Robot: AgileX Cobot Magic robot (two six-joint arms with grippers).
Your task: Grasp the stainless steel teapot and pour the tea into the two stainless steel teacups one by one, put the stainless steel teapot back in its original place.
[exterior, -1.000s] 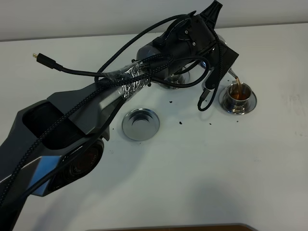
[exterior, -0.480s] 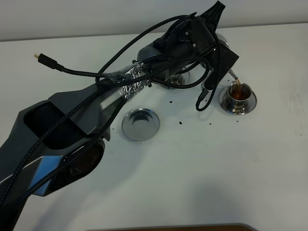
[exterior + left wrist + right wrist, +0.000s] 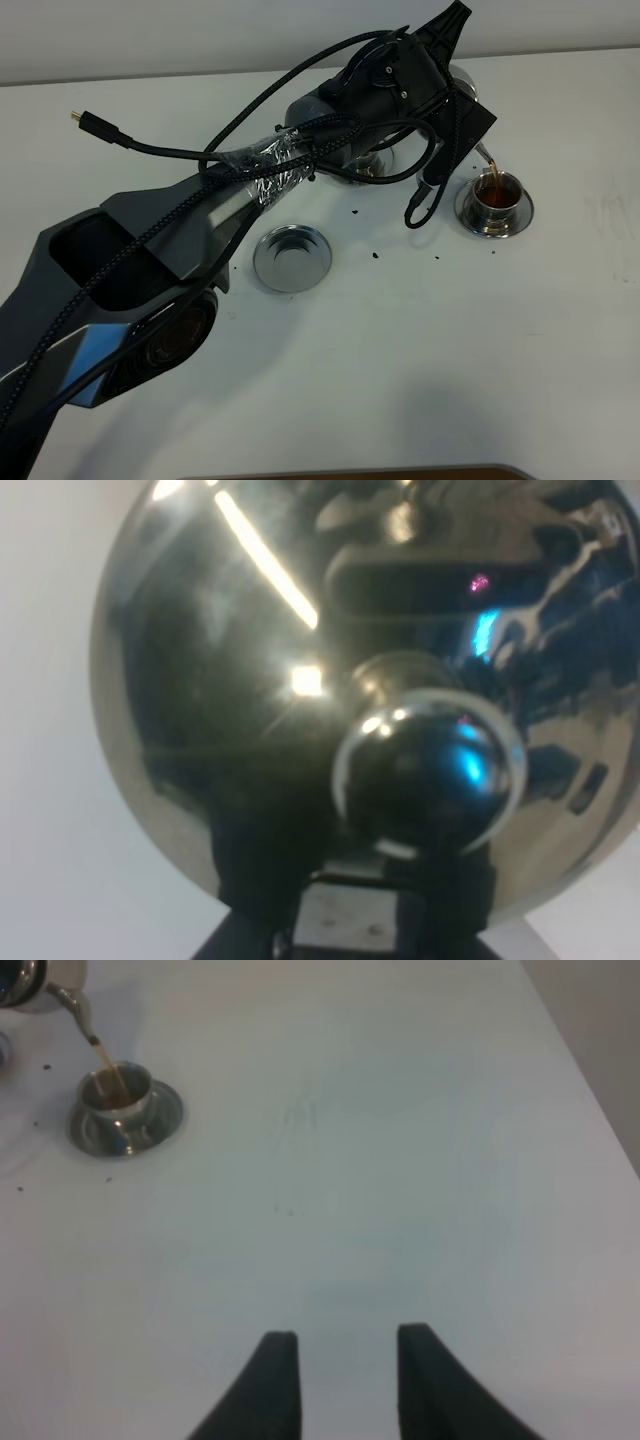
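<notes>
Pouring into the cup (image 3: 495, 195): left gripper (image 3: 355, 920) clamped on the tilted teapot (image 3: 300, 680), right gripper (image 3: 340, 1385) parted, idle; cup seemingly near full, so levelling the teapot comes next.

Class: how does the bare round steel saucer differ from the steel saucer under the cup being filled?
The bare round steel saucer carries nothing, its recessed centre showing; the saucer on the right bears a small steel cup taking brown tea. The bare one lies nearer the camera. Both are round and shiny.
</notes>
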